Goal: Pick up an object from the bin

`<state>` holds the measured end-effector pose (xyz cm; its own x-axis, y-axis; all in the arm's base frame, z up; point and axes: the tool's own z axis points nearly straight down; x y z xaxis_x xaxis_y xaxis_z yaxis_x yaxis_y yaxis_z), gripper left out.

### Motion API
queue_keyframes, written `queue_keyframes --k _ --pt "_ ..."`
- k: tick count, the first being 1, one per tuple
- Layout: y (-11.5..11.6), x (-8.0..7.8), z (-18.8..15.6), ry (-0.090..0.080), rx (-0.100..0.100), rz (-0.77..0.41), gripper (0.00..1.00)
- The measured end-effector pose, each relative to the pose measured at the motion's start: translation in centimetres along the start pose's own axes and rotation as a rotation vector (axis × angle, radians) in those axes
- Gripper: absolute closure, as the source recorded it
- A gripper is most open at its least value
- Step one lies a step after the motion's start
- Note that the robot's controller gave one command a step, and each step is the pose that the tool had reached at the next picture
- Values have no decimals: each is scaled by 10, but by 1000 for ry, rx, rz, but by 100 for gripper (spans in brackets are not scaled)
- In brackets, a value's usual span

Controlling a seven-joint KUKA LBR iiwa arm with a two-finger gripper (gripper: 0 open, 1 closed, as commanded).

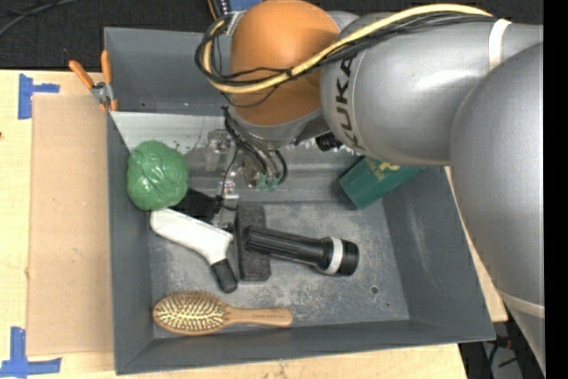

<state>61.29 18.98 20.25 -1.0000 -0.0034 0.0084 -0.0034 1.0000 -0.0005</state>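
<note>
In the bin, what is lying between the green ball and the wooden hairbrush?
In the camera view, a white tool lies between the green ball and the wooden hairbrush, nearer to the ball than to the brush.

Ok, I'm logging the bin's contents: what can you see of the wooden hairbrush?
The hairbrush is light wood by its look, with an oval head and a slim straight handle. It lies flat on the floor of the bin, near the wall at the view's bottom, bristles up, head to the view's left, handle pointing right. Only the floor touches it.
</note>
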Motion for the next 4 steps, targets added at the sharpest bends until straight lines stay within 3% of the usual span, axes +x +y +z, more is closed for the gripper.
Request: queue_keyframes --k 1,2,3,4 --pt "-2 -2 -5 -7 -1 6 0" --pt "31 17 128 -5 4 92 0" --pt "20 30 47 -17 -5 276 0" --pt "31 25 136 9 5 102 0"
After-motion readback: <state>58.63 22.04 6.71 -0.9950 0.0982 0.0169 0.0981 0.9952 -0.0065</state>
